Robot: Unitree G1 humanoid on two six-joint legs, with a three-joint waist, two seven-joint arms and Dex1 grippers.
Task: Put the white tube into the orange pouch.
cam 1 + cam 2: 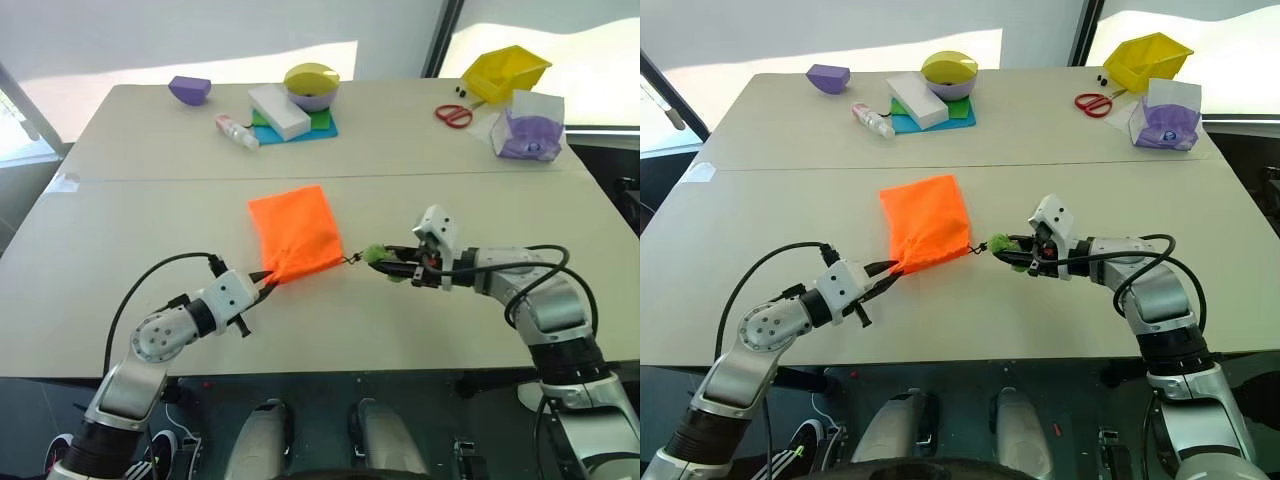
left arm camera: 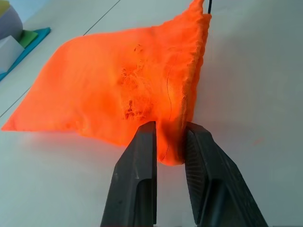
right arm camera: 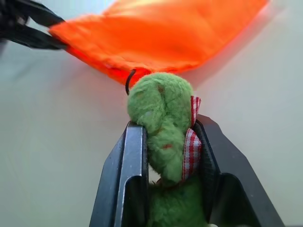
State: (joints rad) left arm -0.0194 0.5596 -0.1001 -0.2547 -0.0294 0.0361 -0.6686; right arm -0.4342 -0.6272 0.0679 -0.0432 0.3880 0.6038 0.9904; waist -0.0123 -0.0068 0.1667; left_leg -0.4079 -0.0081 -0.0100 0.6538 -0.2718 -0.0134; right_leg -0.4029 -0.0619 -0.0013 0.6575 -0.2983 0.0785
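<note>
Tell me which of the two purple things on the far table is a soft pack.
The purple thing at the far right, beside the yellow bin: it is a soft pack. The other purple piece lies bare at the far left.

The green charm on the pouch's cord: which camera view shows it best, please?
The right wrist view: the fuzzy green charm sits close up between the right gripper's fingers. Both eye views show it as a small green tuft beside the orange pouch.

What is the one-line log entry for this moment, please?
left hand: grips orange pouch corner | right hand: grips green charm | tube: on table
</note>
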